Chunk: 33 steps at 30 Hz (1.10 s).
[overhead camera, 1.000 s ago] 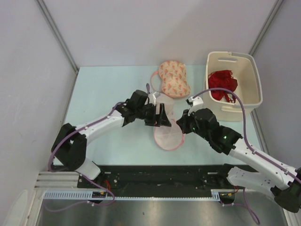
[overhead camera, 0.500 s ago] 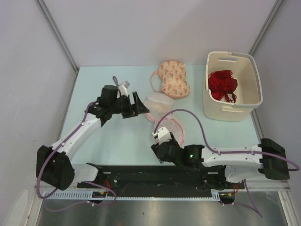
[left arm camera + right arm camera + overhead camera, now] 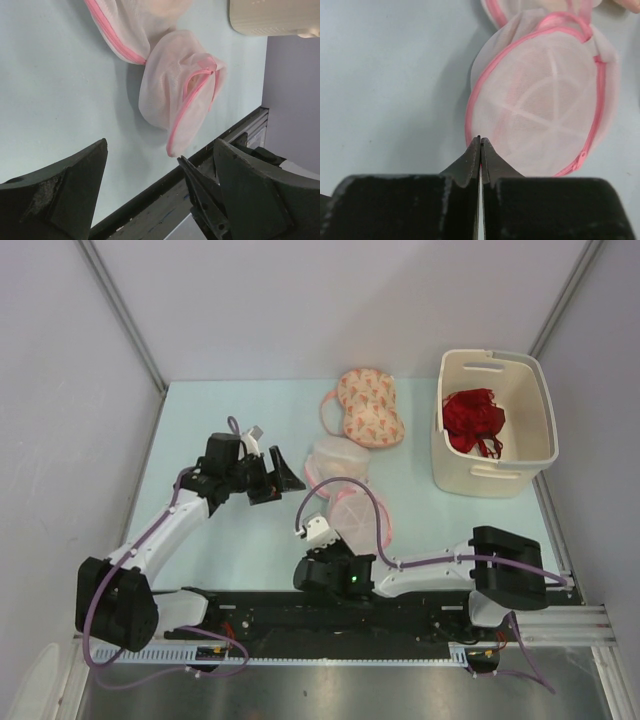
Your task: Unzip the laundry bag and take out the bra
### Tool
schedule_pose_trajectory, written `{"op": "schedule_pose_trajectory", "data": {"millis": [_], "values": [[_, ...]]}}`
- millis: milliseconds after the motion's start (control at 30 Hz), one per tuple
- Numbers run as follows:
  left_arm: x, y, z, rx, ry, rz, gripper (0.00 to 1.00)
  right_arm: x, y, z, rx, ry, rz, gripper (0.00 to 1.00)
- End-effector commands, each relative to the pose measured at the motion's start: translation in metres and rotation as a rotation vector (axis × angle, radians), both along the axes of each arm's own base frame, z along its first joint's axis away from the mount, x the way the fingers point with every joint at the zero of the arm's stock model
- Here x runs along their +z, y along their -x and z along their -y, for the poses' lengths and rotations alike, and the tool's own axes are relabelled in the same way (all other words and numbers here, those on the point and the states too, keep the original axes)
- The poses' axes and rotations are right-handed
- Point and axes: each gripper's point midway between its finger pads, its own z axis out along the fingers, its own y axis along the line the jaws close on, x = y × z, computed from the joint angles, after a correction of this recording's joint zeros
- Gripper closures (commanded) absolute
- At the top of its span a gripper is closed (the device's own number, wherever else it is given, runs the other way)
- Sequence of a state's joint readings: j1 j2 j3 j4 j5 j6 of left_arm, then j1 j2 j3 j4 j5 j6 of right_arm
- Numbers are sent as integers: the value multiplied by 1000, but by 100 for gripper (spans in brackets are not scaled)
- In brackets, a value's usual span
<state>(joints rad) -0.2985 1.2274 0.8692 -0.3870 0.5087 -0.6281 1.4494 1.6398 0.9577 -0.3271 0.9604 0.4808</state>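
The laundry bag [image 3: 358, 512], a round white mesh pouch with pink zipper trim, lies mid-table; its zipper gapes partly open in the left wrist view [image 3: 175, 95]. A pale peach tint shows through the mesh [image 3: 545, 100], but the bra itself cannot be made out. My left gripper [image 3: 283, 480] hangs open and empty to the bag's left [image 3: 160, 145], well clear of it. My right gripper [image 3: 322, 548] is drawn back near the arm bases. It is shut on nothing, its tips [image 3: 480, 139] just short of the bag's near rim.
A twin mesh pouch [image 3: 337, 458] touches the bag's far side. Beyond lies a pink printed bra [image 3: 368, 408]. At the right stands a cream bin [image 3: 520, 465] holding a red lacy bra [image 3: 472, 420]. The black base rail [image 3: 250, 605] lines the near edge.
Both grippers have left the bag. The right arm folded back toward its base, its jaws opening briefly and shutting again. The left arm withdrew to the left, still open.
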Motion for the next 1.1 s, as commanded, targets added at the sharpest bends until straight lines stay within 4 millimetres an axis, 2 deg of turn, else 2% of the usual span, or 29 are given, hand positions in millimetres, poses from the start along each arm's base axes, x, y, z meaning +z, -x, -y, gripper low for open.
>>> {"op": "schedule_pose_trajectory", "data": {"millis": [0,33,167,233,267,300,333,367,433,467,533,600,700,767,800,867,900,1067], "values": [[2,4,2,-29,20,6,9,47,-8,2,-106,-133,113,100],[-1,5,2,-32,19,1,9,57,-7,5,-110,-163,114,100],[-11,11,4,-51,28,-19,9,73,-10,14,-112,-197,94,100],[-16,12,2,-50,18,-24,8,72,-7,4,-36,-171,66,100],[-18,13,2,-50,13,-27,8,64,1,-6,19,-160,27,89],[-19,13,1,-50,8,-30,8,60,4,-13,45,-152,22,71],[-18,13,1,-49,7,-28,8,56,6,-16,62,-136,18,46],[-19,13,-1,-45,-5,-28,8,40,8,-19,70,-102,-5,38],[-19,10,-4,-32,-18,-27,8,28,6,-18,42,-93,-21,27],[-19,11,-6,-29,-22,-32,8,19,1,-14,21,-69,-28,23],[-20,10,-9,-16,-21,-39,8,12,-5,-11,-11,-55,-23,22],[-23,10,-11,-10,-22,-47,8,5,-13,-5,-58,-39,-7,23],[-24,10,-11,-11,-14,-52,8,2,-27,1,-128,-13,51,33],[-23,10,-9,-14,1,-53,8,6,-34,6,-170,5,98,48],[-24,11,-8,-17,4,-53,8,8,-35,6,-190,-7,112,63],[-25,12,-9,-15,6,-57,8,18,-38,11,-226,-4,151,82],[-26,14,-8,-21,8,-60,8,23,-37,11,-239,-34,158,100],[-32,17,-8,-31,12,-67,8,65,-28,15,-232,-150,162,100]]}}
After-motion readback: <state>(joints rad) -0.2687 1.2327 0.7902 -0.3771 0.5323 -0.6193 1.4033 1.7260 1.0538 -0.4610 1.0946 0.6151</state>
